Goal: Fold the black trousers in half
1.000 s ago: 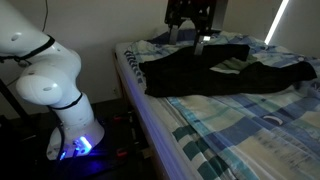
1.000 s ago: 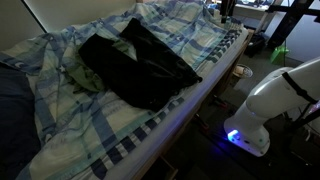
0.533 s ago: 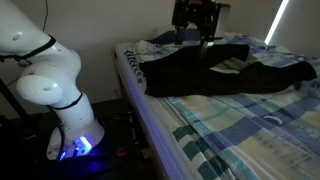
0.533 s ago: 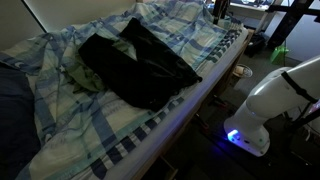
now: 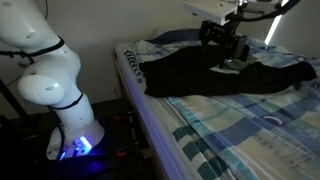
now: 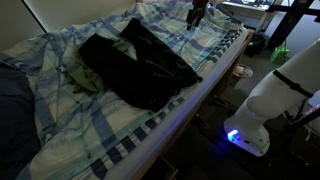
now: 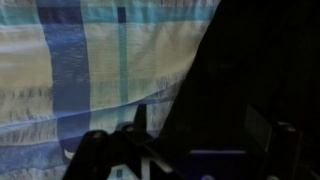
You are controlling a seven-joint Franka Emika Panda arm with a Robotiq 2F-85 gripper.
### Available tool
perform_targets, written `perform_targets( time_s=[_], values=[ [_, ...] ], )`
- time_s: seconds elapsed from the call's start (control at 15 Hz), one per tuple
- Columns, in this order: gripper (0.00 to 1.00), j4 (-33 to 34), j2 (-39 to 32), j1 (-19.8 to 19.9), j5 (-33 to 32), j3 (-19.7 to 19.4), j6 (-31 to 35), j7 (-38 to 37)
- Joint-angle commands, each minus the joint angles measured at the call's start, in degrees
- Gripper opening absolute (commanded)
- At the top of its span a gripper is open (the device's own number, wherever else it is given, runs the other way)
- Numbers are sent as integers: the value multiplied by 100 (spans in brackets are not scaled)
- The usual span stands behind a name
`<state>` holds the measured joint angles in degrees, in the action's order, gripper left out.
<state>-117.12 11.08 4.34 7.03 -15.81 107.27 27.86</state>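
Observation:
The black trousers [image 5: 215, 75] lie spread across the plaid bed, crumpled, with their legs running across it; in an exterior view they appear as a dark heap [image 6: 140, 65]. My gripper [image 5: 222, 42] hovers just above the trousers' far edge, seen small near the top of an exterior view [image 6: 197, 12]. In the wrist view the gripper [image 7: 200, 128] is open with nothing between its fingers. Under it the black trousers [image 7: 250, 70] fill the right side, and the plaid sheet [image 7: 90, 60] fills the left.
The robot's white base [image 5: 50, 85] stands on the floor beside the bed edge [image 6: 200, 95]. A dark blue pillow [image 6: 12, 110] lies at one end. A greenish cloth [image 6: 88, 78] peeks out beside the trousers.
The arm has swung a little further out over the trousers and dropped lower. The gripper stayed open. The trousers have not moved.

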Motion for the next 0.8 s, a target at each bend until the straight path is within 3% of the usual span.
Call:
perform_targets(
  time_s=[0.0, 0.13, 0.33, 0.53, 0.73],
  values=[
    [100, 11, -47, 123, 23, 115, -14, 18],
    [100, 12, -19, 134, 23, 110, -16, 17],
    [100, 188, -434, 59, 976, 11, -331, 276],
    [100, 306, -855, 20, 1785, 166, -283, 382],
    [100, 519, -1300, 75, 2090, 393, -182, 212]
  ],
)
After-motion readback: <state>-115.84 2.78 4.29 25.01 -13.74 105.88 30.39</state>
